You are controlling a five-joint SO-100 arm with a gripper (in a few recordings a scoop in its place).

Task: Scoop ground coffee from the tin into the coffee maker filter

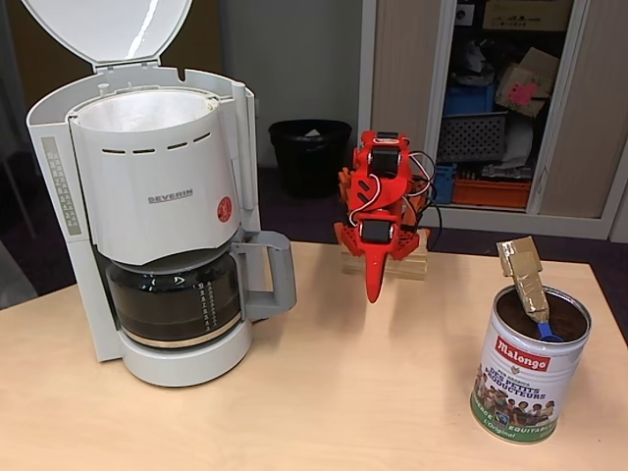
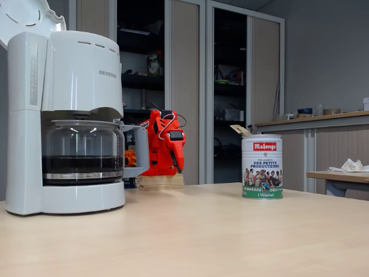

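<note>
The tin point(image 1: 525, 373) stands open at the table's right front, with dark ground coffee point(image 1: 518, 312) inside. A blue scoop with a tan taped handle point(image 1: 524, 275) leans in it; the handle tip point(image 2: 240, 130) pokes above the tin point(image 2: 262, 167). At the left, the white coffee maker point(image 1: 157, 196) has its lid up, and the white paper coffee maker filter point(image 1: 147, 110) lines its basket. My red arm sits folded at the table's back middle. Its gripper point(image 1: 374, 287) points down, shut and empty, well apart from both tin and machine. The same gripper point(image 2: 176, 164) shows beside the machine.
A glass carafe point(image 1: 177, 294) with dark liquid sits under the basket, its handle toward the arm. The raised lid point(image 1: 108, 29) stands above the machine. The arm's wooden base point(image 1: 392, 263) is at the table's far edge. A black bin point(image 1: 309, 152) and open cupboards are behind.
</note>
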